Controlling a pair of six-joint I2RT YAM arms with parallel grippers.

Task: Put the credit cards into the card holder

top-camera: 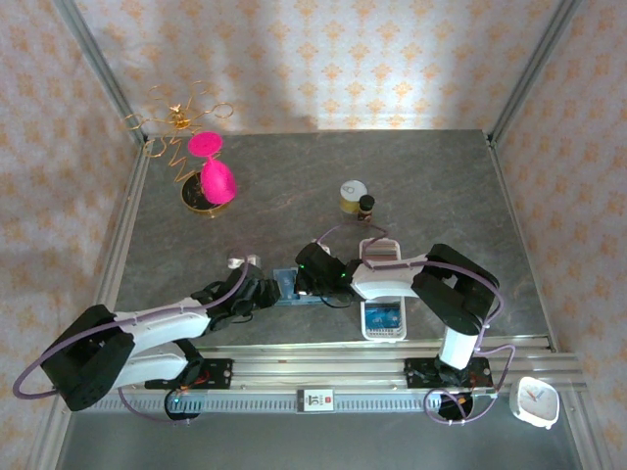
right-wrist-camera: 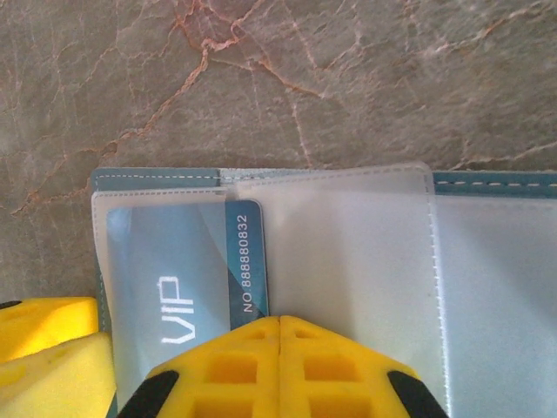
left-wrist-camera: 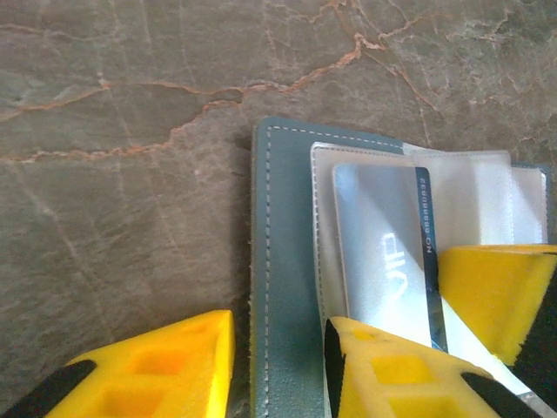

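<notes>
**Card (right-wrist-camera: 174, 270) Half In**

The card sat partway in a sleeve (right-wrist-camera: 348, 261) of the open holder (left-wrist-camera: 280, 261), flat on the table (left-wrist-camera: 130, 174) between the arms. The left gripper (left-wrist-camera: 277, 357) had jaws apart; the right gripper (right-wrist-camera: 278, 353), jaws together, rested on the sleeve. Next, likely: push it home.

table (top-camera: 441, 186): grey veined stone top is carrying everything | card holder (top-camera: 286, 284): is lying open and flat near the front, in the middle | white slotted tray (top-camera: 380, 248): is lying near it, to the right | tin can (top-camera: 353, 194): is standing further back, small dark bottle (top-camera: 366, 204) just beside | round dish (top-camera: 190, 201): is sitting back left
</notes>
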